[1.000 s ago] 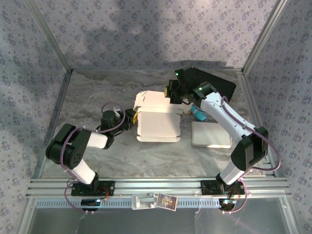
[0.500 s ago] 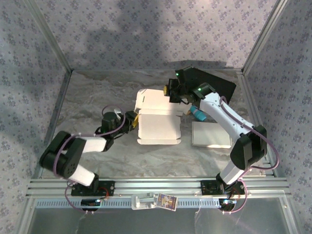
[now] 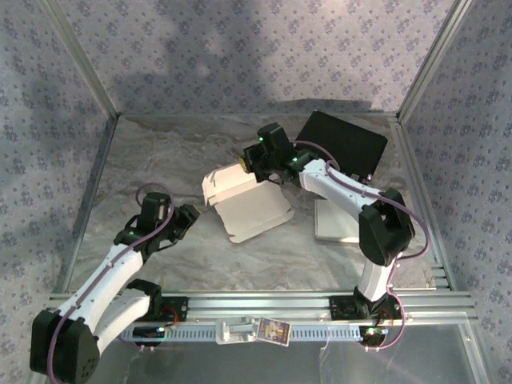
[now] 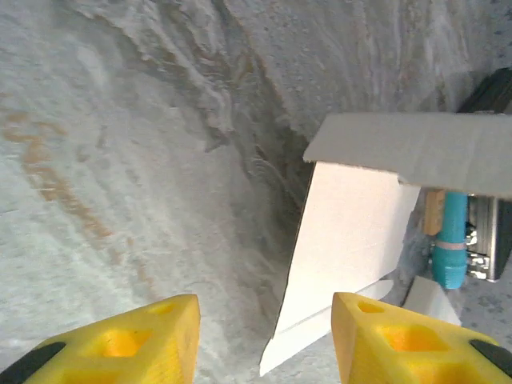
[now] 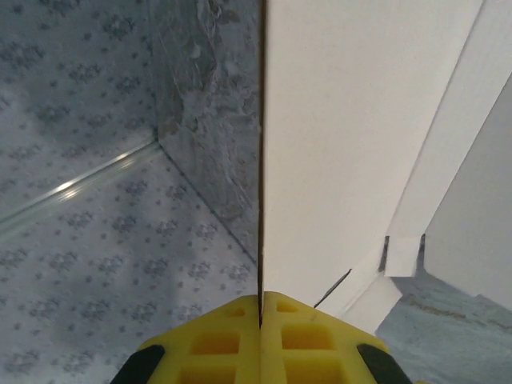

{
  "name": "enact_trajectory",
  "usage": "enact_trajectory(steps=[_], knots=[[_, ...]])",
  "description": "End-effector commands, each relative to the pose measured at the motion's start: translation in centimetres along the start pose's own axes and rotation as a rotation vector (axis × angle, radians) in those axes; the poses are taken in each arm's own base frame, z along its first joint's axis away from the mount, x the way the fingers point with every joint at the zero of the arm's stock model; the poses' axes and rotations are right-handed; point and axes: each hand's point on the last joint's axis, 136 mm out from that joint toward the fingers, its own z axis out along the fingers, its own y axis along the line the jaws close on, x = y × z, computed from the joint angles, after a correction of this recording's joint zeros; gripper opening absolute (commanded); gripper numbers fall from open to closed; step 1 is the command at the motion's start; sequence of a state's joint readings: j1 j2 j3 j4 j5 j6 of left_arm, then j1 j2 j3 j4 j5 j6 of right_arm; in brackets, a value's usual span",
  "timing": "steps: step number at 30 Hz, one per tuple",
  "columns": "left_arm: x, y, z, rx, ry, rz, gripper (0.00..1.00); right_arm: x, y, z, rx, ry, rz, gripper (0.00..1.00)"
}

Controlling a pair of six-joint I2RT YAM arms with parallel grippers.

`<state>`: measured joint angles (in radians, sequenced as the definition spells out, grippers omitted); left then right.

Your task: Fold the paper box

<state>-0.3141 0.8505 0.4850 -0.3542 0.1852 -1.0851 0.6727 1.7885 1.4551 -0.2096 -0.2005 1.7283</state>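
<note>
The white paper box [image 3: 252, 206] lies partly folded at the table's middle, turned askew with its far left side raised. My right gripper [image 3: 246, 164] is shut on the box's far edge. In the right wrist view its yellow fingers [image 5: 308, 336] pinch a thin upright white panel [image 5: 352, 136], and the right gripper [image 5: 261, 308] has no gap between them. My left gripper [image 3: 189, 218] stands open to the left of the box, apart from it. In the left wrist view the left gripper [image 4: 264, 352] has nothing between its pads, and the box's panel [image 4: 352, 240] lies ahead to the right.
A black sheet [image 3: 344, 140] leans at the back right. A flat white piece [image 3: 332, 228] lies right of the box, partly under the right arm. A teal object [image 4: 450, 248] shows behind the box. Patterned walls enclose the table. A small card [image 3: 272, 329] sits on the front rail.
My left gripper has opened, let go of the box's left side and drawn back toward the near left. My right gripper has moved left with the box edge, turning the box and lowering that edge.
</note>
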Motion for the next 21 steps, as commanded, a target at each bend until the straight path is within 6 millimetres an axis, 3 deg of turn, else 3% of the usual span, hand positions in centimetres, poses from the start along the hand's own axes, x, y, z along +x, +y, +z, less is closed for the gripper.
enact_trajectory(steps=[1, 5, 10, 16, 21], knots=[[-0.7, 1.0, -0.6, -0.062, -0.025, 0.102, 0.43, 0.7, 0.1, 0.9, -0.029, 0.049, -0.1, 0.0], [-2.4, 0.7, 0.0, -0.063, -0.079, 0.169, 0.36, 0.9, -1.0, 1.6, -0.01, 0.086, -0.165, 0.0], [-3.8, -0.8, 1.3, -0.005, -0.131, 0.28, 0.34, 0.8, -1.9, 2.3, -0.03, 0.133, -0.21, 0.0], [-3.2, -2.9, 3.2, 0.101, -0.079, 0.441, 0.34, 0.9, -2.6, 2.6, -0.043, 0.171, -0.207, 0.0], [-1.8, -4.8, 3.3, 0.233, -0.084, 0.609, 0.36, 0.9, -2.5, 2.9, -0.053, 0.183, -0.188, 0.0]])
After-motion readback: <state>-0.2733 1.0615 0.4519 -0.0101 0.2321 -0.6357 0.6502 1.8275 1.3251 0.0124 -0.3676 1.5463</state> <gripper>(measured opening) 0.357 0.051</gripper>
